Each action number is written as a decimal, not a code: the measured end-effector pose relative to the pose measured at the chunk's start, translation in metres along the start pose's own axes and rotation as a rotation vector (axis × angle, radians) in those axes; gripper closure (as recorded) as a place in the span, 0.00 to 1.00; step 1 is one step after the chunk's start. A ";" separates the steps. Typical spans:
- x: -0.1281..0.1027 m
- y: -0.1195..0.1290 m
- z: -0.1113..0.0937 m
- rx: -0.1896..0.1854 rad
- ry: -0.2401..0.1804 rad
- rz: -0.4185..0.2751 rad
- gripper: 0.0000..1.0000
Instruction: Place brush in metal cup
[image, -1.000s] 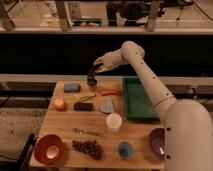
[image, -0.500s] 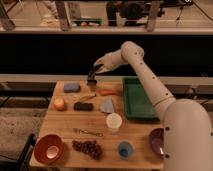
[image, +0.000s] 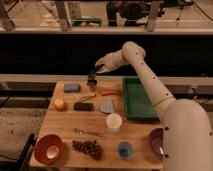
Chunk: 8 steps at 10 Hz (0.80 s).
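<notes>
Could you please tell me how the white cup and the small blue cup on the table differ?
The white cup is larger and taller than the small blue cup. The white cup is pale, while the blue cup is a saturated blue. The white cup stands near the table's middle beside the green tray; the blue cup sits at the front edge. Both stand upright, mouths up. The claw hovers at the far edge, away from both.

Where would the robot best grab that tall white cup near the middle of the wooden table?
Probably from straight above, its jaws closing across the tall white cup just below the rim: it stands upright, round, open side up, apart from its neighbours. The gripper is now over the table's far edge.
</notes>
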 end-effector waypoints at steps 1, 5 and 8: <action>0.003 0.000 -0.001 0.000 0.000 0.007 1.00; 0.010 0.003 -0.002 -0.011 0.003 0.021 0.81; 0.017 0.021 0.012 -0.003 0.031 0.017 0.89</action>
